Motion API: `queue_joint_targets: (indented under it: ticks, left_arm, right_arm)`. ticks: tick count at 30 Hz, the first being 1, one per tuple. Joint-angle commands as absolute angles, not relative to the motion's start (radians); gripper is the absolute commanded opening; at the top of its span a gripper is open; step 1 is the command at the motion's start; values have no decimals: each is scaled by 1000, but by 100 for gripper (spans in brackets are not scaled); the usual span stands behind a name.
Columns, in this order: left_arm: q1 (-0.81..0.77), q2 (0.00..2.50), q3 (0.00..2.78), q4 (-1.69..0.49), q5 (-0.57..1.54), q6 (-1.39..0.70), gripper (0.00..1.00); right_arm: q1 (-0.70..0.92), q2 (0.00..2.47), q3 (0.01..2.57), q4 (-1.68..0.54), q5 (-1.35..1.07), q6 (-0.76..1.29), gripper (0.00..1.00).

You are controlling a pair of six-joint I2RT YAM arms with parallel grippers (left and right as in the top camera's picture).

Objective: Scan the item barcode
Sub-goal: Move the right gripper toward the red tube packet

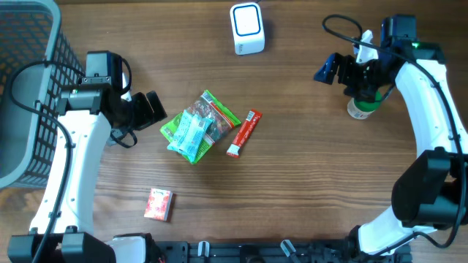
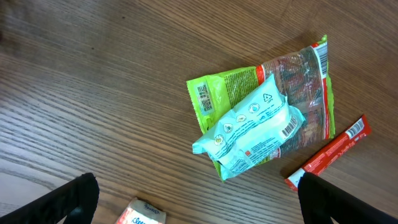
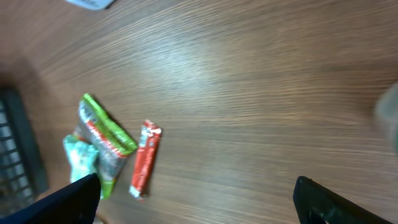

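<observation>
Items for scanning, four in all, none yet singled out.

1. Pouch [image 1: 191,135], pale teal, lying mid-table on top of the packet. A barcode faces up near one end.
2. Packet [image 1: 221,111], green with a clear window, flat beneath the pouch and partly covered by it. A barcode shows on its green corner.
3. Stick [image 1: 243,133], red and slim, just beside the packet on the side away from the left arm, not touching it as far as I can tell.
4. Box [image 1: 159,204], small and red, alone near the front edge, well apart from the pile.

Scanner [image 1: 247,28]: white, upright at the far edge of the table [image 1: 307,183], well apart from every item. Nothing is held before it.

Left claw [image 1: 156,108]: spread wide and empty, near the pile on its basket side, pointed at the pouch and packet.

Right claw [image 1: 327,69]: spread wide and empty, off to the far right, well apart from the items.

Basket [image 1: 29,88]: grey mesh, at the left edge behind the left arm.

Container [image 1: 358,111]: white and green, partly hidden under the right arm; what it is I cannot tell.

Progress, as I judge it: nothing lifted, nothing shown to the scanner. Choosing, grasping, carrying and presenting a barcode all remain. The left claw looks best placed for the first pick.
</observation>
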State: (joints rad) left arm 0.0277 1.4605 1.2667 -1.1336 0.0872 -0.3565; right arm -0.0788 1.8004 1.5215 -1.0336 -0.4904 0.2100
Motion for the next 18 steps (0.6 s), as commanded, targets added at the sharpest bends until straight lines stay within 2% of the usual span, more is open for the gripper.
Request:
queue_joint_targets:
  ticks: [1,9,18]
  left_arm:
    - [31,1462,1266,-1134,96,-344,100]
    - [31,1462,1266,-1134,95,-344,100]
    - [31,1462,1266,-1133,96,-344,100]
  right_arm:
    - [-29,1792,1530,-1041,-562,255,97]
    - [159,1792,1523,-1054,-406,275,98]
    - [400,1794,1421,-866,-392,471,99]
